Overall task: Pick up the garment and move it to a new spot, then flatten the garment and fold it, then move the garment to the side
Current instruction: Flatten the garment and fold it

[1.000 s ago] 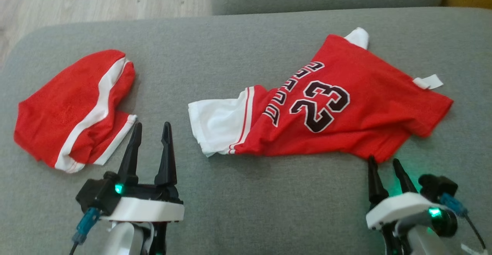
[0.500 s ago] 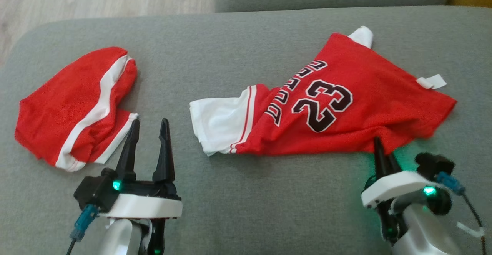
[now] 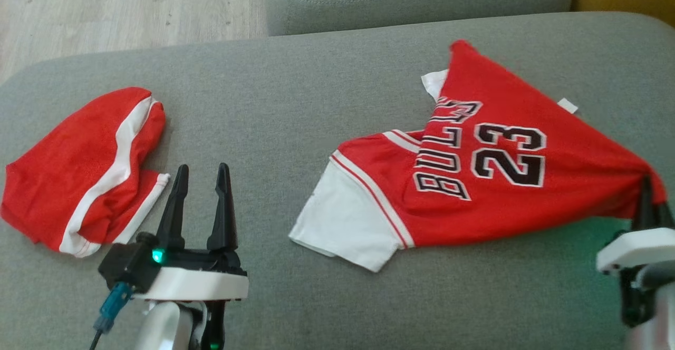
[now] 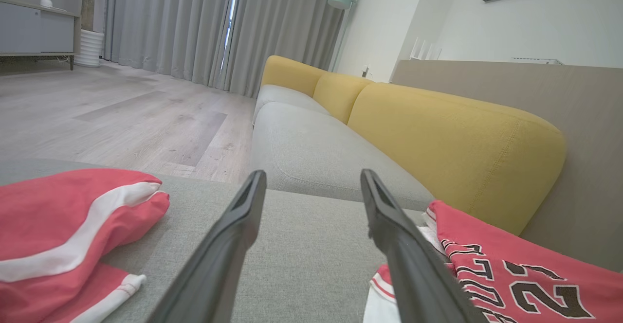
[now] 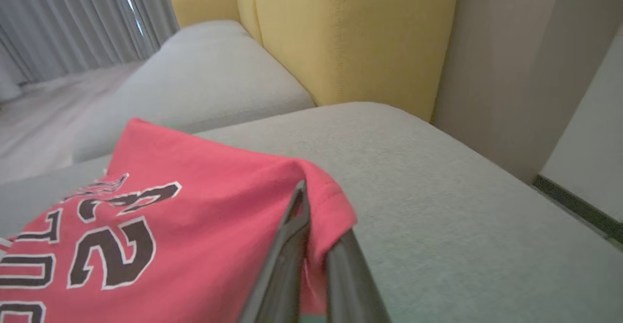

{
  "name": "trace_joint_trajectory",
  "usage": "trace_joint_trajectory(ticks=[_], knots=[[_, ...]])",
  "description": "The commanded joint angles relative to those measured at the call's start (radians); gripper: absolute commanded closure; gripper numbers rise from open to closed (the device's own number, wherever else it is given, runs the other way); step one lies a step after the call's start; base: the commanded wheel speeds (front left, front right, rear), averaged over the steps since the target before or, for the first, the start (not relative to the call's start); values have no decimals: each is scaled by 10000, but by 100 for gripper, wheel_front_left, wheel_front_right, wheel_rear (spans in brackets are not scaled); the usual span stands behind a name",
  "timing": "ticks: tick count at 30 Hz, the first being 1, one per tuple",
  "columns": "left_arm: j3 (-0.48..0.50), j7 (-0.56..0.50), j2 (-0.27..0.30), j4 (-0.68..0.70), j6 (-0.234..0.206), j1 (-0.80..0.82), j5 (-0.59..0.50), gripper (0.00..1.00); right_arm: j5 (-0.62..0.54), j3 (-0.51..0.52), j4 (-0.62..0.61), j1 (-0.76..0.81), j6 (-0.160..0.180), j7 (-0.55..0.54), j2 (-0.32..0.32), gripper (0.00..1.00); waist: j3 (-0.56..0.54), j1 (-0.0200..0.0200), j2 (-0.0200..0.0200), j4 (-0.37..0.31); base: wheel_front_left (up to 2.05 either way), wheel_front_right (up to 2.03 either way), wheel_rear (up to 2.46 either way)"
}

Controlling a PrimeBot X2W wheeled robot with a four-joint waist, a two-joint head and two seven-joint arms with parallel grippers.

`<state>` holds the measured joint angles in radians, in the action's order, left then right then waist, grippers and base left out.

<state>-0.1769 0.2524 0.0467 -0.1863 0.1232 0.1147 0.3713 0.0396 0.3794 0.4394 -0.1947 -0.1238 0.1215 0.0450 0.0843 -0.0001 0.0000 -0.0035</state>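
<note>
A red number 23 jersey (image 3: 490, 165) lies stretched left to right across the right half of the grey sofa seat (image 3: 295, 102), white sleeve pointing to the seat's middle, its right corner pinched in the closed right gripper (image 3: 645, 184), while the left gripper (image 3: 202, 169) hovers open and empty.

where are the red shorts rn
Head view: the red fabric shorts with white stripes lie at the left of the grey sofa cushion, beside the left tool.

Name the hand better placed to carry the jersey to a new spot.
Right. The right hand is shut on the raised corner of the jersey; the left hand is open, holding nothing, near the shorts and apart from the jersey.
</note>
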Motion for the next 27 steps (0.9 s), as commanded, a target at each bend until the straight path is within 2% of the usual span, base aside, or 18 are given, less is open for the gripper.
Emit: trace_joint_trajectory(ticks=[1,8,10,13,14,15,16,22,27], knots=[[235,93,35,368,-45,208,67,0,-359,-3,-501,-423,-69,-312,53,100,27,1,0,23,0,0,0],[128,93,35,371,-52,284,171,0,-2207,1879,-735,-954,-69,-1160,53,100,145,1,0,313,0,0,0],[166,93,35,359,-49,294,165,0,-2424,2331,-670,-1137,-69,-1194,53,100,161,1,0,388,0,0,0],[228,93,35,357,-45,282,159,0,-2574,2487,-509,-1300,-69,-1056,53,99,176,1,0,441,0,0,0],[242,93,35,355,-43,276,158,0,-2636,2504,-462,-1327,-69,-976,53,67,175,1,0,444,0,0,0],[242,93,35,355,-43,276,158,0,-2636,2504,-462,-1327,-69,-976,53,67,175,1,0,444,0,0,0],[252,93,35,353,-41,267,157,0,-2689,2520,-417,-1349,-69,-892,53,0,170,1,0,444,0,0,0],[280,93,35,337,-35,231,131,0,-2870,2526,-438,-1389,-69,-315,53,0,96,1,0,361,0,0,0],[276,93,35,341,-31,191,117,0,-2169,1902,-783,-1239,-69,616,53,0,1,1,0,311,0,0,0]])
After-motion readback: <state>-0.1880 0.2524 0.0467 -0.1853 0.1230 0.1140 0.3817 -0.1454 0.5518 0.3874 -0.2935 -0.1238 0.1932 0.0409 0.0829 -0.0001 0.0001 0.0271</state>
